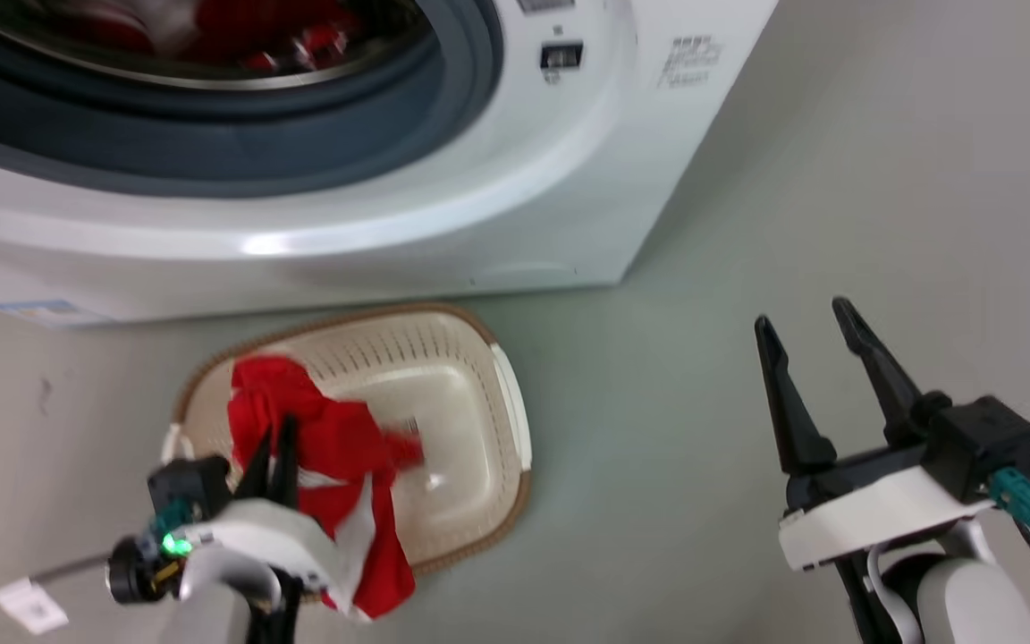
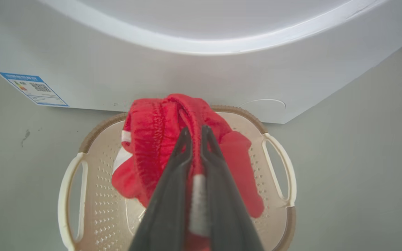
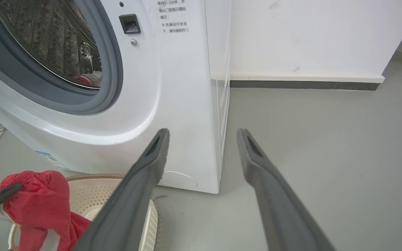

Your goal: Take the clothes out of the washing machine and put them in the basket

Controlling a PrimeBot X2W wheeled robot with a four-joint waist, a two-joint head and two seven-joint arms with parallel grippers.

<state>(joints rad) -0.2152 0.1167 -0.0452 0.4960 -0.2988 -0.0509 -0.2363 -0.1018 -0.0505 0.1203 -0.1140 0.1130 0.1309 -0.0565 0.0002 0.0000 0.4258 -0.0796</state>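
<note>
My left gripper (image 1: 272, 438) is shut on a red garment with white trim (image 1: 336, 447), holding it above the cream basket (image 1: 479, 376) on the floor in front of the washing machine (image 1: 390, 224). In the left wrist view the clothes (image 2: 159, 139) bunch around my left gripper (image 2: 195, 130) over the basket (image 2: 277, 167). More red clothes (image 1: 300, 36) lie inside the drum. My right gripper (image 1: 806, 322) is open and empty, off to the right over bare floor. The right wrist view shows my right gripper (image 3: 202, 132), the machine's porthole (image 3: 113, 69) and the held clothes (image 3: 37, 198).
Grey floor (image 1: 747, 224) stretches right of the machine. A white wall with a dark skirting (image 3: 305, 84) stands behind. A blue label (image 2: 33, 89) is stuck low on the machine's front. A grey cable with a white tag (image 1: 28, 604) lies at the lower left.
</note>
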